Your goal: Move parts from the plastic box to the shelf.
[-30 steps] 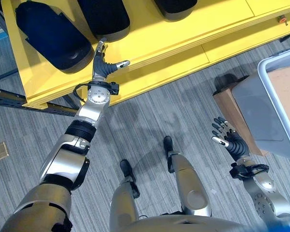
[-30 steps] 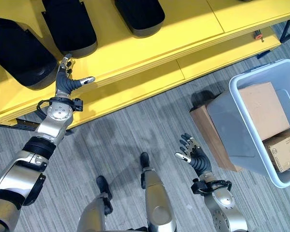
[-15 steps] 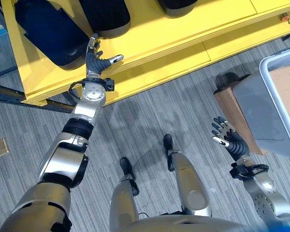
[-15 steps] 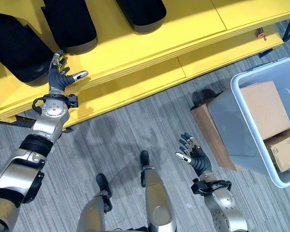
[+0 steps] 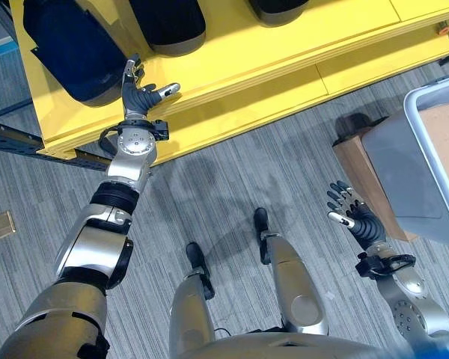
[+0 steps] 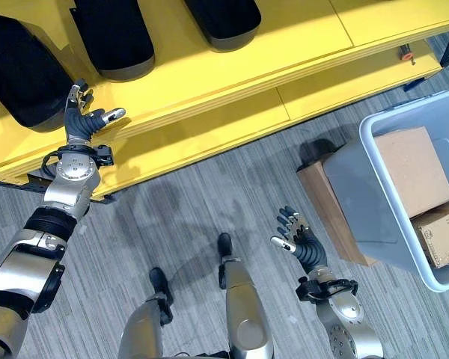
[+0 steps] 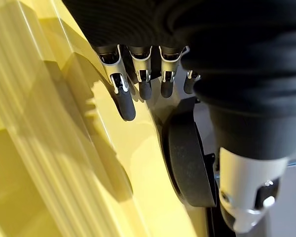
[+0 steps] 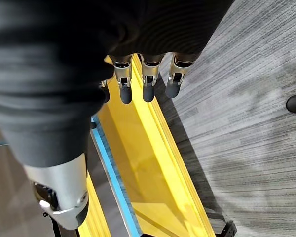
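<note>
Leftmost part: a black moulded part (image 6: 19,71) lies on the yellow shelf (image 6: 232,75), at its left end.
Left hand: the left hand (image 6: 80,120) sits over the shelf's front edge, just beside that part, with fingers straight and thumb spread, grasping nothing; in its wrist view the fingers (image 7: 123,101) hang relaxed above the yellow board, a dark rounded part beside them.
Other parts on shelf: a second black part (image 6: 114,37) and a third (image 6: 221,21) lie further along the shelf, apart from each other.
Right hand: the right hand (image 6: 298,241) hangs low over the grey carpet (image 6: 209,194), well apart from the shelf but close to the box, fingers splayed and empty.
Plastic box: the pale grey plastic box (image 6: 374,224) stands on the floor at the right, with a brown board (image 6: 325,213) leaning against its near wall. Inside I see two cardboard cartons (image 6: 410,168); whether black parts remain there I cannot tell.
Risk at shelf: the left hand is close to the leftmost part, so a careless withdrawal could brush it and shift it toward the shelf's end.
Risk at box: reaching in with the right hand, the fingers could catch the box wall or the leaning board and knock it over.
</note>
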